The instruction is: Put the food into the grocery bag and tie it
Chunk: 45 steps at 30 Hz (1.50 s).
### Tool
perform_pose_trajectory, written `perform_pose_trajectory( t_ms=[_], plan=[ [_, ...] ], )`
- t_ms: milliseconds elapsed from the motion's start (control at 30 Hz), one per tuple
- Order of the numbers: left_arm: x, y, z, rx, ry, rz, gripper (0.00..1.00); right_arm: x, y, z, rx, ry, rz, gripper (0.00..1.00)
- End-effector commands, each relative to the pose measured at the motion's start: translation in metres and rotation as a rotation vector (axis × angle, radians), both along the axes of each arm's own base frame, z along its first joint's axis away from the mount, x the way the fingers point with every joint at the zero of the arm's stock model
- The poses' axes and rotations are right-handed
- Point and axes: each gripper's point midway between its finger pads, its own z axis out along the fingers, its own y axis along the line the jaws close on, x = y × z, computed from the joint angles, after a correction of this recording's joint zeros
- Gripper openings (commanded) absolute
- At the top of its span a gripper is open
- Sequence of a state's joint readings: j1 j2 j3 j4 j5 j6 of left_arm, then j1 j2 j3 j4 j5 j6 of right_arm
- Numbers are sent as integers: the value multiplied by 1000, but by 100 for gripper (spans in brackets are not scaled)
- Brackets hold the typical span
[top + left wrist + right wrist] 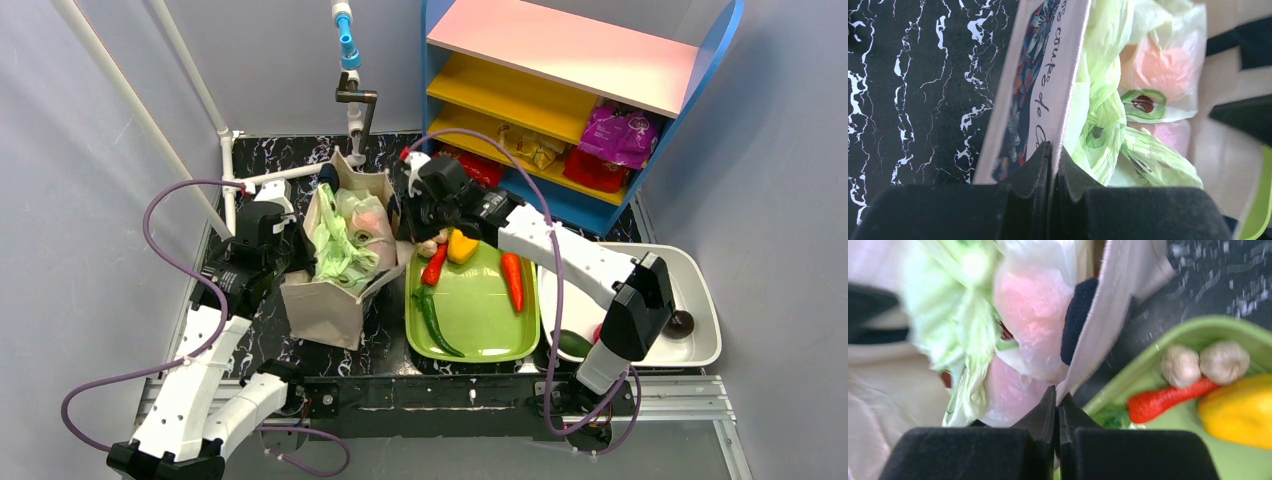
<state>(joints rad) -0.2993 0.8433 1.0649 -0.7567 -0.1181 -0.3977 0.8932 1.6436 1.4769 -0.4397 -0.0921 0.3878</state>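
Advice: with left hand (1050, 150) clamped on printed wall of canvas tote (322, 305) and right hand (1057, 396) clamped on opposite rim, spread evenly to expose grocery bag (338, 252) bunched inside tote; avoid tipping.

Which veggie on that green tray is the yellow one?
The yellow pepper at the far end of the green tray, beside the red chilli; the carrot is orange, the long chilli green.

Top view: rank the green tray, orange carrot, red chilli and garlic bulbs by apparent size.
1. Rectangular green plastic tray
2. Tapered orange carrot
3. Slim red chilli, somewhat shorter
4. Pale round garlic bulbs, smallest
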Motion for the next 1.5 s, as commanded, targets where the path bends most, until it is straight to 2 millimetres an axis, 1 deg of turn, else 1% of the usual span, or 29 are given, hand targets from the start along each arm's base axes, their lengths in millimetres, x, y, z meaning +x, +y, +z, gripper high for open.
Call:
perform_pose_trajectory(
  t_ms=[0, 33, 67, 100, 167, 233, 267, 367, 533, 600, 667, 800, 900, 967, 1000, 1067, 1133, 1167, 1267, 1333, 1433, 1467],
  plan=[
    [2, -20, 28, -75, -90, -85, 0, 16, 43, 125, 319, -146, 35, 1],
    [1, -27, 28, -95, -91, -111, 0, 17, 52, 132, 357, -139, 50, 1],
    [0, -37, 29, -129, -92, -158, 0, 18, 60, 138, 391, -127, 63, 1],
    [-5, -52, 32, -176, -88, -234, 0, 20, 71, 140, 414, -107, 73, 1],
    [-13, -76, 39, -237, -93, -367, 0, 20, 88, 143, 454, -58, 103, 1],
    [-20, -93, 45, -284, -94, -458, 0, 19, 104, 143, 483, -18, 118, 1],
    [-22, -96, 47, -296, -99, -481, 0, 18, 109, 142, 487, -10, 116, 1],
    [-23, -96, 48, -286, -111, -492, 0, 15, 118, 134, 509, 38, 134, 1],
    [-22, -94, 47, -271, -122, -491, 0, 8, 118, 116, 496, 75, 146, 1],
    [-20, -90, 45, -252, -129, -474, 0, 6, 115, 110, 474, 79, 148, 1],
    [-18, -82, 43, -215, -133, -446, 0, 4, 110, 110, 461, 70, 144, 1],
    [-14, -63, 43, -118, -142, -381, 0, 7, 99, 117, 425, 13, 122, 1],
    [-14, -52, 45, -60, -139, -354, 0, 16, 88, 123, 398, -38, 71, 1],
    [-10, -37, 43, 5, -128, -301, 0, 27, 80, 123, 382, -56, 28, 1],
    [-9, -26, 43, 49, -114, -256, 0, 37, 71, 122, 369, -54, -4, 1],
    [-7, -6, 45, 114, -86, -158, 0, 50, 53, 120, 345, -51, -57, 1],
    [-8, 9, 44, 156, -55, -76, 0, 56, 42, 119, 336, -47, -80, 1],
    [-7, 16, 45, 167, -47, -30, 0, 57, 39, 115, 323, -39, -83, 1],
    [-2, 24, 58, 174, -66, 38, 0, 56, 35, 102, 302, -15, -95, 1],
    [-4, 33, 60, 187, -76, 87, 0, 54, 31, 97, 289, -10, -97, 1],
    [-7, 31, 50, 173, -78, 81, 0, 54, 27, 89, 278, -8, -109, 1],
    [-8, 32, 42, 172, -59, 92, 0, 54, 27, 86, 277, -6, -108, 1]
  ],
)
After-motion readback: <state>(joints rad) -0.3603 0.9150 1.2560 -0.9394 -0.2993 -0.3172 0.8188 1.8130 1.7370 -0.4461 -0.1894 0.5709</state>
